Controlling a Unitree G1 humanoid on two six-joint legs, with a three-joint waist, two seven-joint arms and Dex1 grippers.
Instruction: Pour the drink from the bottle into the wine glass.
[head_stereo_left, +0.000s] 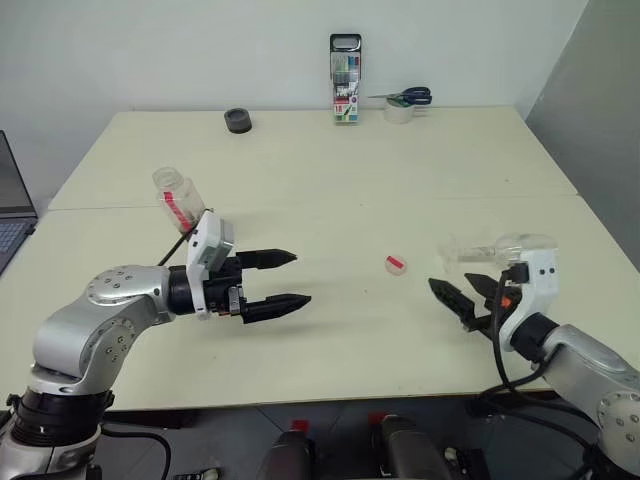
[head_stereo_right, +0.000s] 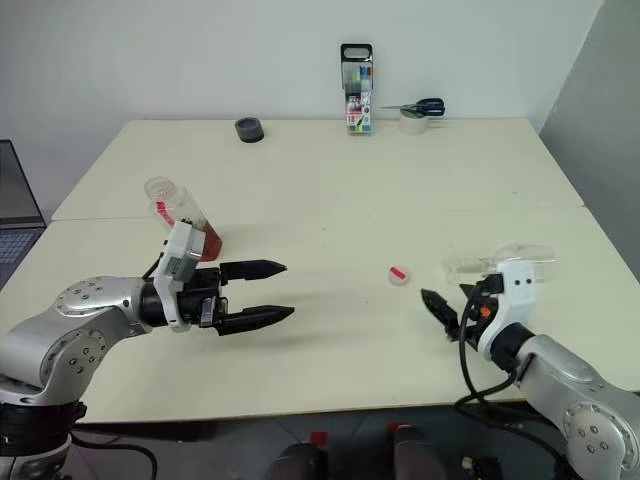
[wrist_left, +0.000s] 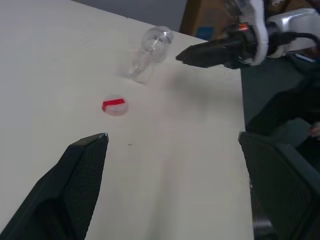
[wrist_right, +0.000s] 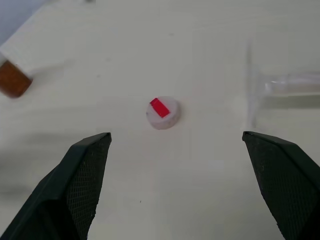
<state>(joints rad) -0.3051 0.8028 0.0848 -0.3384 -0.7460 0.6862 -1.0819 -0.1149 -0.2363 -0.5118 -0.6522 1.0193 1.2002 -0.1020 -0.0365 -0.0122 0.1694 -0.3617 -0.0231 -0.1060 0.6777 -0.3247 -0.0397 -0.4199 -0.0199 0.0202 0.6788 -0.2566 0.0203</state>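
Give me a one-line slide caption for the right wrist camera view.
Open right gripper poised over the table, with the red-marked cap lying between its fingers and the wine glass on its side nearby.

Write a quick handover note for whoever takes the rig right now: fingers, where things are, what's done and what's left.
Left gripper: fingers open, holding nothing.
Right gripper: fingers open, holding nothing.
Bottle: on the table behind the left gripper, uncapped, some drink at its bottom.
Cap: loose on the table between the grippers.
Wine glass: lying on its side by the right gripper, looks empty.
Done: cap off.
Left: stand the glass up, then pour.
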